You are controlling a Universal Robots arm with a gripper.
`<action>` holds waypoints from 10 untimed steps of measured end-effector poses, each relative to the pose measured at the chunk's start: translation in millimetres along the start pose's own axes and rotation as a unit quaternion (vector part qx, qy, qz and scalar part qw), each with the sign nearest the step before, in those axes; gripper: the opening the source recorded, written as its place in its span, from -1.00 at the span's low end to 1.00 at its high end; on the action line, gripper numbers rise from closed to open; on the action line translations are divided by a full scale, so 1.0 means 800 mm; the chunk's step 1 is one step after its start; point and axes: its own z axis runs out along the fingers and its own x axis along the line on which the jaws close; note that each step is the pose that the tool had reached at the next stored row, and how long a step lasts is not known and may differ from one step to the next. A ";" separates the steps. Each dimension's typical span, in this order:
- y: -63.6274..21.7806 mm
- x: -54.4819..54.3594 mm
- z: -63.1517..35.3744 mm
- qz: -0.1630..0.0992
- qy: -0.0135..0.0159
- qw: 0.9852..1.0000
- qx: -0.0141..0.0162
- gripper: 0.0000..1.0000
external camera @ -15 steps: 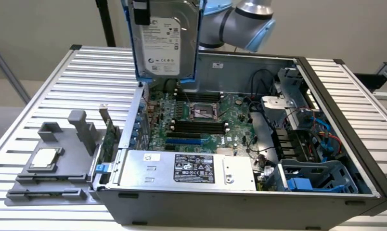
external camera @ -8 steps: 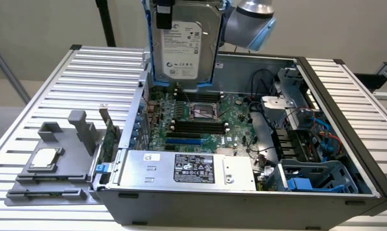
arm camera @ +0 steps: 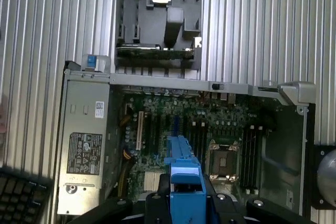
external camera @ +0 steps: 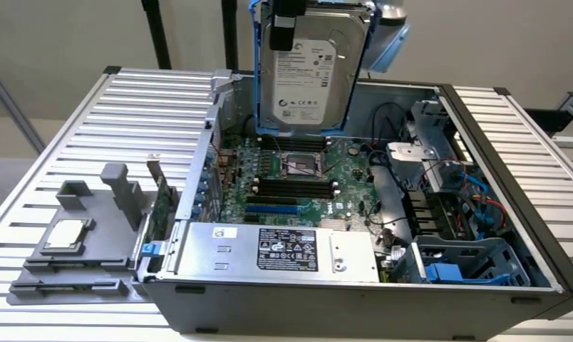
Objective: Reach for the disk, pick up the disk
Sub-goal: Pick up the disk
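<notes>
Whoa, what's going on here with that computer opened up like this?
A robot arm is working over an open computer case that lies on a slatted metal table. Its gripper holds the disk, a silver hard drive in blue rails, lifted upright and clear above the motherboard. So the pick-up looks done. Beside the case, on the exterior view's left, a grey holder carries a small square chip.

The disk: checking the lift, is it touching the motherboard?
Apart. In the exterior view the disk hangs from the end effector, above the motherboard.
</notes>
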 end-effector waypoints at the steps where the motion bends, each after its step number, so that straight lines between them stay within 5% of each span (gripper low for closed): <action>1: -0.006 0.002 0.000 0.000 0.000 1.000 0.000 -0.35; 10: -0.056 0.021 -0.001 0.000 0.000 1.000 0.000 -0.35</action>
